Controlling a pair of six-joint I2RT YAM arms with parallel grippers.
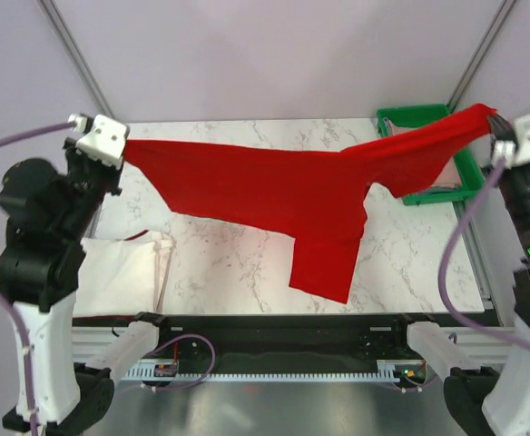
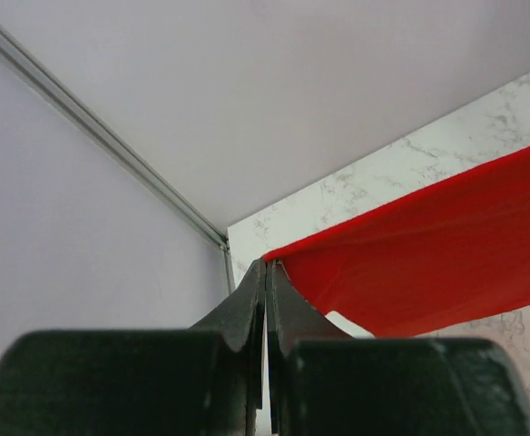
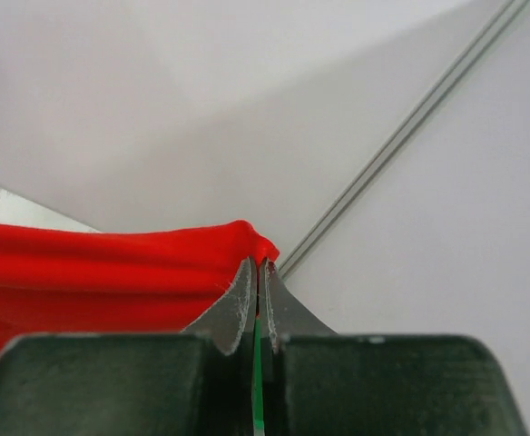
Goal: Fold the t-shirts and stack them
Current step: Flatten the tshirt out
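A bright red t-shirt [image 1: 283, 195] hangs stretched in the air across the marble table [image 1: 229, 263], held at both ends. My left gripper [image 1: 122, 150] is shut on its left corner, raised at the far left. In the left wrist view the cloth [image 2: 437, 259] runs off to the right from the pinched gripper tips [image 2: 268, 263]. My right gripper [image 1: 496, 123] is shut on the other end, high at the far right; the bunched red cloth [image 3: 111, 272] meets its tips [image 3: 259, 263]. A white t-shirt [image 1: 120, 272] lies flat at the table's near left.
A green plastic tray [image 1: 469, 168] stands at the back right, partly behind the red cloth. A loose part of the red shirt [image 1: 324, 263] hangs down toward the table's middle. Purple walls with metal rails close in the back and sides.
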